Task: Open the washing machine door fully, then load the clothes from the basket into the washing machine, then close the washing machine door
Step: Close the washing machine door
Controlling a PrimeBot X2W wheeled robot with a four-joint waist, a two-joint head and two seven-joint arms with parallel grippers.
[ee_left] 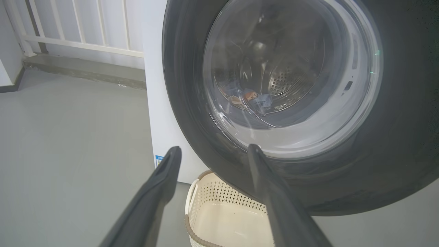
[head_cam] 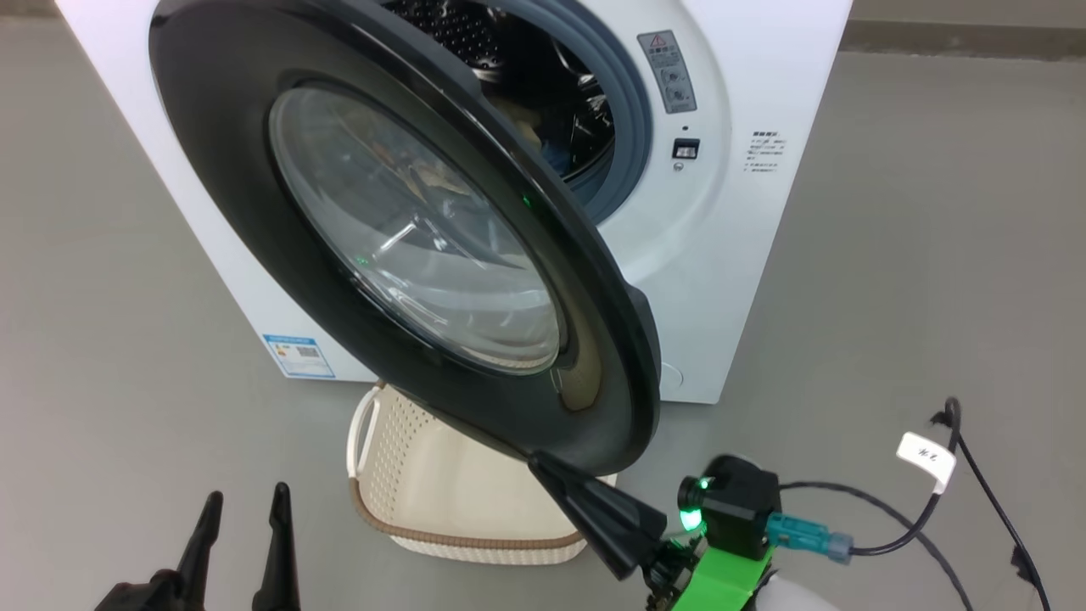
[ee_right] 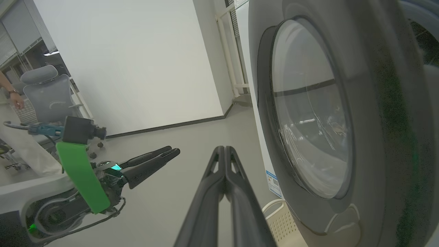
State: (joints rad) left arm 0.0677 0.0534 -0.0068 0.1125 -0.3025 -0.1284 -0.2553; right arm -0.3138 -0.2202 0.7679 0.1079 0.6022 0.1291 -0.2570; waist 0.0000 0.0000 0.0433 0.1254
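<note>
Washing machine door [head_cam: 407, 238], glossy black rim around clear domed glass, swung partway out over the cream basket [head_cam: 399, 441] on the floor [head_cam: 891, 297]. Clothes [ee_left: 255, 99] in the drum [head_cam: 450, 30] of the washing machine [head_cam: 747, 255]. Right gripper [head_cam: 541, 461] pinched together, tip at the door's lower rim. Left gripper [head_cam: 246, 496] spread wide, holding nothing.

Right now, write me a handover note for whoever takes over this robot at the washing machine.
Left claw: open, empty, low, apart from the door.
Right claw: shut, empty, tip at the lower rim of the washing machine door.
Clothes: inside the drum of the washing machine.
Basket: on the floor under the door, its visible bottom bare.
Done: door opened; loading looks finished.
Left: push the door shut.
</note>
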